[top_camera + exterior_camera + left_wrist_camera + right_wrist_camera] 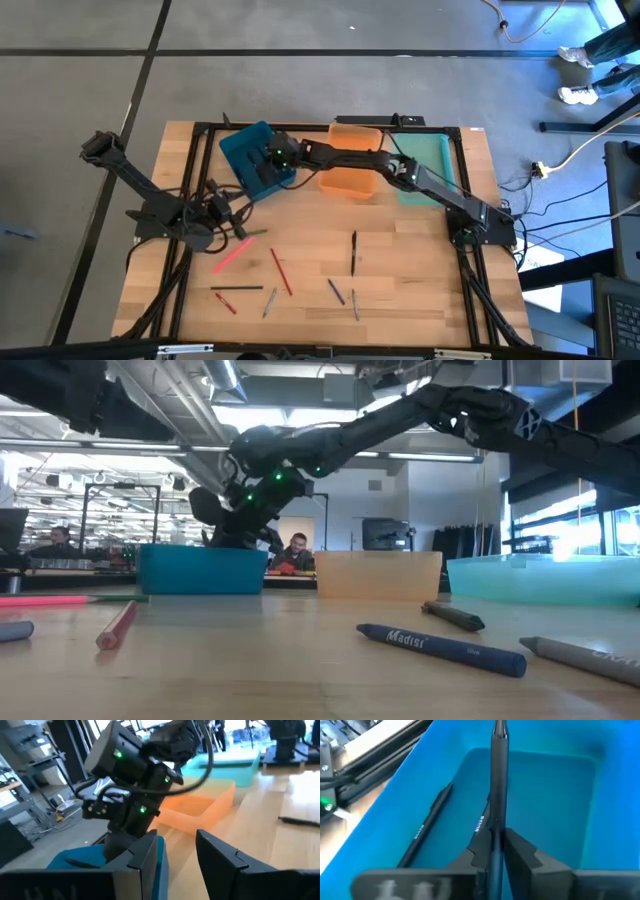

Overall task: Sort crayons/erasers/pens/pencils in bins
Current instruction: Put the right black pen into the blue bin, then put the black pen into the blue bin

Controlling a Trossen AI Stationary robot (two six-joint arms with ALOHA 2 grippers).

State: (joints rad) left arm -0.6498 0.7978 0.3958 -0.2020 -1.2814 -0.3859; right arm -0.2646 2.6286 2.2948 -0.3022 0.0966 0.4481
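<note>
My right gripper (497, 839) reaches from the table's right side over the dark teal-blue bin (255, 155) and is shut on a dark pen (499, 780). Two other dark pens (427, 827) lie flat on that bin's floor. The orange bin (350, 168) and the mint bin (425, 165) stand to its right along the far edge. My left gripper (177, 842) hangs open and holds nothing at the table's left (225, 212), near a pink crayon (232, 252). Loose crayons and pens, among them a red one (282, 272) and a black one (353, 250), lie on the near half. My right gripper pinches the dark pen's shaft (497, 832) between its two fingers. The fingers slant down from the table's right side, and the pen runs along them, sticking out past their tips. The pen's free end (500, 730) hangs over the blue bin's floor, lifted clear.
Black frame rails and cables (190, 240) run along the table's left, right and far edges. In the low view a blue crayon (440, 647), a red one (117, 625) and a grey one (580, 655) lie near the front edge. A person (295, 552) sits beyond the table.
</note>
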